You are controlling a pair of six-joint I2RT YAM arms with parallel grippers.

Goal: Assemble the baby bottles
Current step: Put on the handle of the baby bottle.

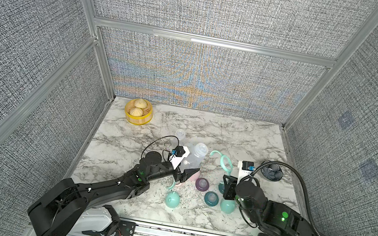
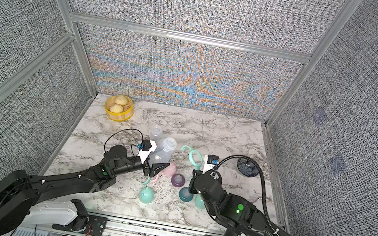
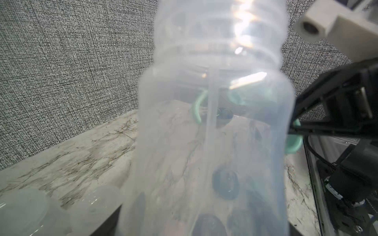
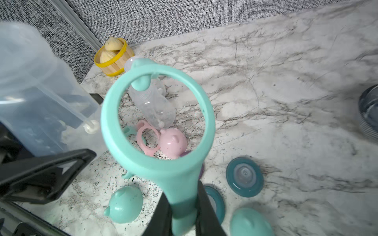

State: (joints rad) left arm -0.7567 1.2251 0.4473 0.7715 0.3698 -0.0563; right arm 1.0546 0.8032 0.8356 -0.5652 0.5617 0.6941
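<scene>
My left gripper (image 1: 189, 172) is shut on the base of a clear baby bottle (image 1: 195, 157), held tilted above the table; this bottle (image 3: 214, 122) fills the left wrist view and hides the jaws. My right gripper (image 4: 182, 214) is shut on one arm of a mint handle ring (image 4: 157, 122), raised just right of the bottle in both top views (image 1: 225, 162) (image 2: 193, 156). Another clear bottle (image 1: 179, 134) lies behind. On the marble lie a pink cap (image 4: 172, 143), pink handle ring (image 4: 147, 138), purple collar (image 1: 202, 184), two teal collars (image 1: 211, 198) and two mint caps (image 1: 172, 199) (image 1: 227, 205).
A yellow steamer basket (image 1: 138, 112) with buns stands at the back left corner. A dark patterned bowl (image 1: 271, 171) sits near the right wall. Another mint handle ring (image 1: 170, 186) lies under the left gripper. Grey fabric walls close three sides.
</scene>
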